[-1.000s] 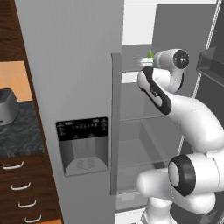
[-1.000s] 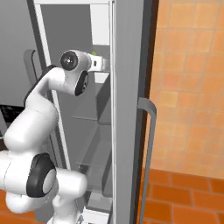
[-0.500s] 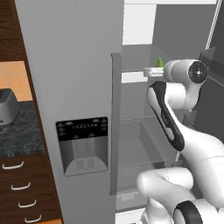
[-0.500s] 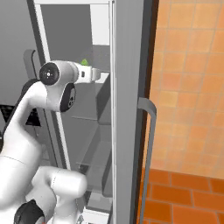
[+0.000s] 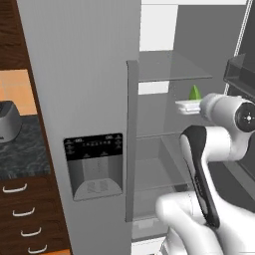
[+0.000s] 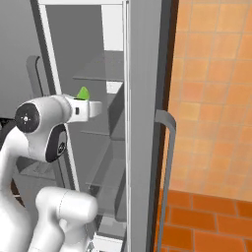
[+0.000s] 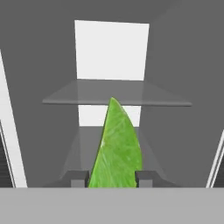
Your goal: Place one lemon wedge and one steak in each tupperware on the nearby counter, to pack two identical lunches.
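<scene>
In front of the open fridge (image 5: 164, 124), the gripper (image 7: 112, 178) is pinching a lemon wedge (image 7: 116, 148) (tip at twelve o'clock), likely slipping if jolted.

Veined matt green lemon wedge (image 7: 116, 148); translucent glass shelf (image 7: 116, 97); matt grey fridge door (image 5: 79, 74).

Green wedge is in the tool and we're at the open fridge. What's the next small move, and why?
Probably draw the tool straight back from the grey fridge. The green lemon wedge sits clamped between both fingertips, above the glass shelves, and no tupperware is in sight, so clearing the fridge comes before any carry.
</scene>
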{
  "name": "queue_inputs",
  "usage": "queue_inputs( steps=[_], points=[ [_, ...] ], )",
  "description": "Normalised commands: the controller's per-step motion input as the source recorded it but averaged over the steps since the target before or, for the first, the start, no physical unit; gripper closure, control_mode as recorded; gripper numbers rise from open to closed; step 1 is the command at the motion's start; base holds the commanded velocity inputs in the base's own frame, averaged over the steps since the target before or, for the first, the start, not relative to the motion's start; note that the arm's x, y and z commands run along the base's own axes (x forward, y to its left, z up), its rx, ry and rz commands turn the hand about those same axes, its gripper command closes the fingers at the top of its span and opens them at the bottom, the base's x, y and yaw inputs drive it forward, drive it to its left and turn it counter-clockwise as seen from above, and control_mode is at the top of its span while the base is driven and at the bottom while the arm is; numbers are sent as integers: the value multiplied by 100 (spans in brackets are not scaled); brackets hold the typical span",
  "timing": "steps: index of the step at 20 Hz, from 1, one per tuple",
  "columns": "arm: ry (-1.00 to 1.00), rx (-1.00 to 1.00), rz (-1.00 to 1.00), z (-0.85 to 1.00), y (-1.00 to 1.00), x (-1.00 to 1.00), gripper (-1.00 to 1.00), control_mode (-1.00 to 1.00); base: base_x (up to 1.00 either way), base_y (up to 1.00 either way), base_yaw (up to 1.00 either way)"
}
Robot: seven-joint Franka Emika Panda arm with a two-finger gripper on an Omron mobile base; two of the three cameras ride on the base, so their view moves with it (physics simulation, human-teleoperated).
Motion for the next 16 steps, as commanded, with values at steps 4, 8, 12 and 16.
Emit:
queue_inputs(
  steps=[4, 8, 12, 16],
  points=[
    [0, -1, 0, -8, 3, -25, 100, 100, -71, 47, 2],
    [0, 0, 0, 0, 0, 0, 100, 100, -26, 100, 9],
    [0, 0, 0, 0, 0, 0, 100, 100, -4, 100, 6],
    [0, 0, 0, 0, 0, 0, 100, 100, 8, 100, 7]
  ],
)
